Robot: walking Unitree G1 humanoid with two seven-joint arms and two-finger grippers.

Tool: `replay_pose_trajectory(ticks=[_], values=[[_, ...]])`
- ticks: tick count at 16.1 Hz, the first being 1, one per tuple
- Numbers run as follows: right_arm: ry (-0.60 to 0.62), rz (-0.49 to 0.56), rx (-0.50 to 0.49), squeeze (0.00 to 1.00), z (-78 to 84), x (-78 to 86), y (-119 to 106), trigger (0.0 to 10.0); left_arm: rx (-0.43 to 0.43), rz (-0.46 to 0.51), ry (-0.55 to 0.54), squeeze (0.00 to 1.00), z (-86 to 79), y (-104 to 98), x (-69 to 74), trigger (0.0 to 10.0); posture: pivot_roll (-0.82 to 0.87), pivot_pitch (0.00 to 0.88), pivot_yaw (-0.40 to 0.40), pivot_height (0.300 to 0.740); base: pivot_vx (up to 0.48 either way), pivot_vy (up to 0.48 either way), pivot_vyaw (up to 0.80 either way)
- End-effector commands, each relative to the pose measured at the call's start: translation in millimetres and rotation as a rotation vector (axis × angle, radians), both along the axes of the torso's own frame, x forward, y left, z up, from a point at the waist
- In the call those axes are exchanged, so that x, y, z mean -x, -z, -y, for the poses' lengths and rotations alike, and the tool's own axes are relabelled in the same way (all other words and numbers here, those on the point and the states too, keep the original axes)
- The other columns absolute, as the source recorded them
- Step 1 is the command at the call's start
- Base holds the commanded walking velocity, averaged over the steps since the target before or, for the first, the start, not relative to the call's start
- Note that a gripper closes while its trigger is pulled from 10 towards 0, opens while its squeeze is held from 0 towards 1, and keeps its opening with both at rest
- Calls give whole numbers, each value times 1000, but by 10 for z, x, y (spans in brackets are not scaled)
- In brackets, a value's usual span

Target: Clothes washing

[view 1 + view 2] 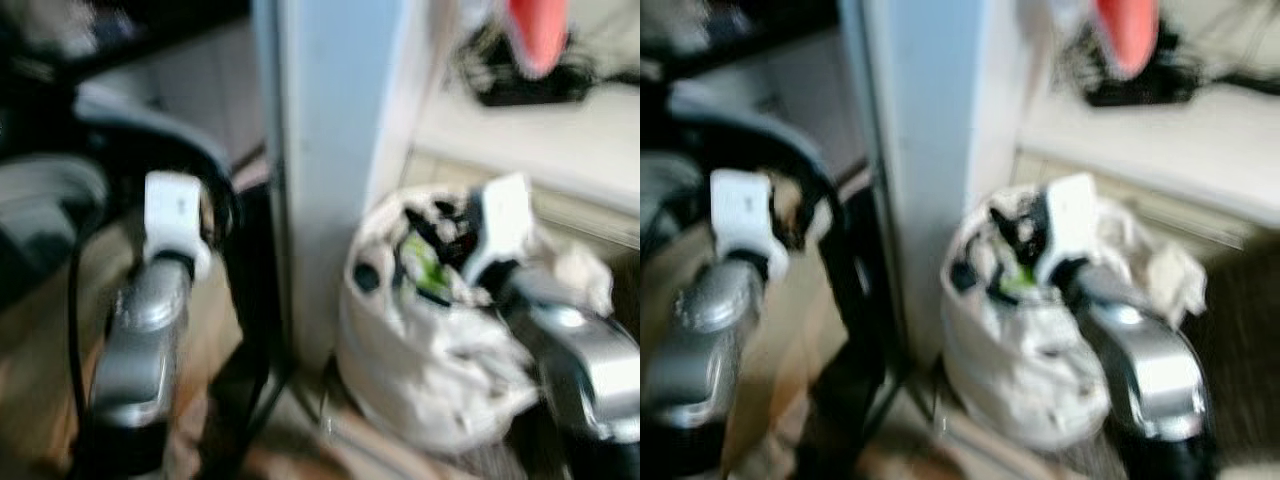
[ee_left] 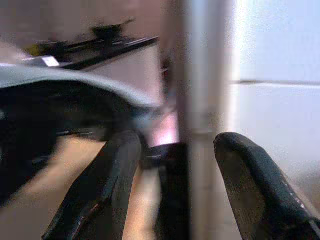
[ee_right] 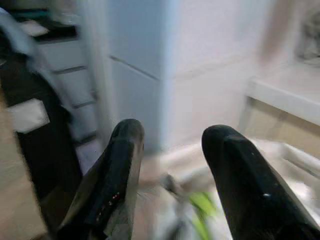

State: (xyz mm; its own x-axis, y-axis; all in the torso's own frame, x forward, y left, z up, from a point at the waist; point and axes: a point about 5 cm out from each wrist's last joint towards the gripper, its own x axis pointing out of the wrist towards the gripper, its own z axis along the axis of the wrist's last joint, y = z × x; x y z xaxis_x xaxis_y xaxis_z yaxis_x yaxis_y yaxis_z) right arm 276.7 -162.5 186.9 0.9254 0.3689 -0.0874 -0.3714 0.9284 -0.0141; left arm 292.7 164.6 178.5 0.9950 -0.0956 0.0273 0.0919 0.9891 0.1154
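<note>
All views blurred. Nearest, we see both silver arms raised into the head views. Our left gripper (image 2: 175, 185) has its fingers spread, nothing between them, facing a dark curved-rimmed object (image 1: 150, 150) at left; we can't tell what it is. Our right gripper (image 3: 170, 185) also has its fingers spread and empty, hovering just above a white bag (image 1: 430, 350) stuffed with mixed items, including something green (image 1: 425, 268); we can't tell if it is laundry. The bag sits at right, against a tall pale-blue tiled wall. Farther right, a white ledge (image 1: 540, 130) carries a dark object (image 1: 530, 85), with something red-orange (image 1: 538, 30) above.
</note>
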Motion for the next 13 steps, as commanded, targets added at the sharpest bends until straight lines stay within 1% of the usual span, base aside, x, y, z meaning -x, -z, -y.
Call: replay_pose_trajectory(ticks=[1, 2, 6, 8, 9, 10, 11, 13], values=[[-15, -11, -9, 0, -18, 9, -5, 10000, 5, 15, 43, 0, 39, -19, 35, 10000, 4, 0, -37, 740, 0, 0, 0], [-36, -19, -2, 0, -19, 27, 7, 10000, -2, 15, 86, 0, 58, -22, 87, 10000, 14, 0, -48, 740, 0, 0, 0], [-47, -40, -7, 0, -39, 37, 52, 10000, -14, 4, 72, 0, 42, -3, 121, 10000, 28, 0, -54, 740, 0, 0, 0], [-52, -60, -19, 0, -56, 39, 72, 10000, -10, -6, 94, 0, 91, 12, 149, 10000, 35, 0, -55, 740, 0, 0, 0], [-53, -71, -20, 0, -37, 32, 72, 10000, -8, -10, 147, 0, 143, 3, 174, 10000, 40, 0, -52, 740, 0, 0, 0], [-53, -74, -20, 0, -30, 30, 72, 10000, -6, -10, 165, 0, 160, 0, 183, 10000, 40, 0, -52, 740, 0, 0, 0], [-73, -89, 5, 0, -7, 30, 76, 10000, -8, -14, 207, 0, 191, -3, 201, 10000, 37, 0, -46, 740, 0, 0, 0], [-60, -146, 73, 0, 97, 12, 132, 10000, -21, -41, 231, 0, 218, 32, 203, 10000, 27, 0, -34, 740, 0, 0, 0]])
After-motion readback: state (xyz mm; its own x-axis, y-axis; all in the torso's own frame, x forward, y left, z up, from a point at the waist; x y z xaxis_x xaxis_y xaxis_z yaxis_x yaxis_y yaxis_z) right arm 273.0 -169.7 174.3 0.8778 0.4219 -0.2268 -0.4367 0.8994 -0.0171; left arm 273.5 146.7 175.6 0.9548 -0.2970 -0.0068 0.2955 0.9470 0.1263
